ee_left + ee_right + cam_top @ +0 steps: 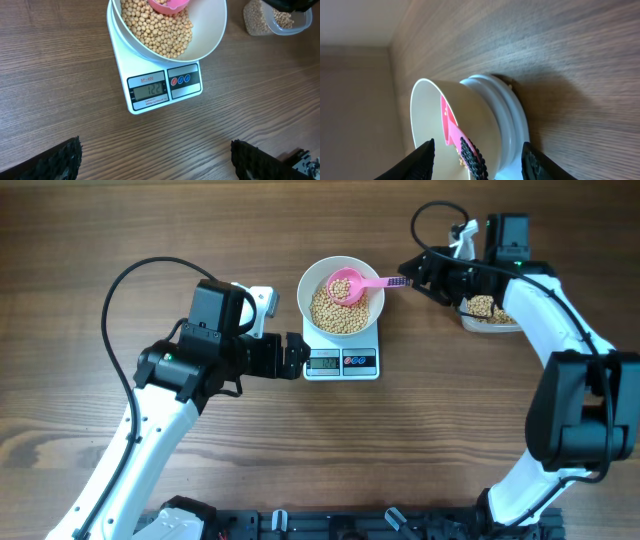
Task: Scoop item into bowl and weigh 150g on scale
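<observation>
Straddling the dark handle end of the pink scoop, the right jaws stand apart, seemingly clear of it on both sides. Just beyond them, the scoop lies on the beans in the white bowl, which sits on the scale. The left jaws gape wide just beside the scale's front. Behind the right jaws, a tub of beans sits on the bench.

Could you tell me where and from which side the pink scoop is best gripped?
Take the scoop by the dark end of its handle, likely from the right: it juts past the rim of the bowl, while the cup lies on the beans.
</observation>
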You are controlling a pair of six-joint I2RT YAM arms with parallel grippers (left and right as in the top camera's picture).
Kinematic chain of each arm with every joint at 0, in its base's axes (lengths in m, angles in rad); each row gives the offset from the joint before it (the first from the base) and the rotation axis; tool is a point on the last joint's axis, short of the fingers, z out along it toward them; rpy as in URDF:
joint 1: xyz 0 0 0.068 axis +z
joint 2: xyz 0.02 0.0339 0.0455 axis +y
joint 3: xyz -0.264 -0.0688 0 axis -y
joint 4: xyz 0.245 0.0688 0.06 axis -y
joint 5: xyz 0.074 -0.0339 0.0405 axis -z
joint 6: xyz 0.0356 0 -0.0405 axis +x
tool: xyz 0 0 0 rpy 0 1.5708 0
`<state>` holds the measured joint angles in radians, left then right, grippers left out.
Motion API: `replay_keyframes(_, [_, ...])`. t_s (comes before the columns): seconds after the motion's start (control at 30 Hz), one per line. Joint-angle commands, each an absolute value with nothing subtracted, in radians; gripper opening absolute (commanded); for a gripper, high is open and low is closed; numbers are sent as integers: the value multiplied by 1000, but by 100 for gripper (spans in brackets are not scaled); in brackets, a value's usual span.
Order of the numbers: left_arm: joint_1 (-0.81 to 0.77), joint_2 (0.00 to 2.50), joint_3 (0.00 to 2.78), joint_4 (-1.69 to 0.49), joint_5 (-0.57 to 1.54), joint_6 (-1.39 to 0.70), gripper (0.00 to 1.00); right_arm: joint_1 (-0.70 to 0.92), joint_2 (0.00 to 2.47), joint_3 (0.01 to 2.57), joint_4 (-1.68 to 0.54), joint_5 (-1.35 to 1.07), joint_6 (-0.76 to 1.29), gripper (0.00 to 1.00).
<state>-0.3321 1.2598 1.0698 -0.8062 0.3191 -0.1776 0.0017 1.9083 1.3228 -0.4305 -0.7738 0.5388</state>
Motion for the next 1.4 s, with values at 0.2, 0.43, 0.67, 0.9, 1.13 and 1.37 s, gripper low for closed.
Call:
replay_keyframes(0.2, [-336, 1262, 1063, -804, 331, -162, 100, 45, 1940, 1334, -423, -753, 554, 46])
replay_keyframes(0.43, [-336, 1262, 1063, -804, 331, -162, 100, 45, 1940, 1334, -404, -730, 554, 34])
replay_keyframes(0.67, [-336, 1262, 1063, -804, 331, -162, 100, 45, 1940, 1334, -401, -731, 554, 23])
replay_keyframes(0.9, [-336, 1262, 1063, -804, 331, -162, 100, 45, 1940, 1334, -401, -734, 554, 11])
replay_keyframes(1.13, [-336, 1262, 1063, -804, 331, -162, 100, 45, 1940, 1334, -400, -761, 555, 4])
replay_keyframes(1.37, [-336, 1262, 1063, -804, 331, -162, 100, 39, 1940, 1334, -368, -849, 558, 4])
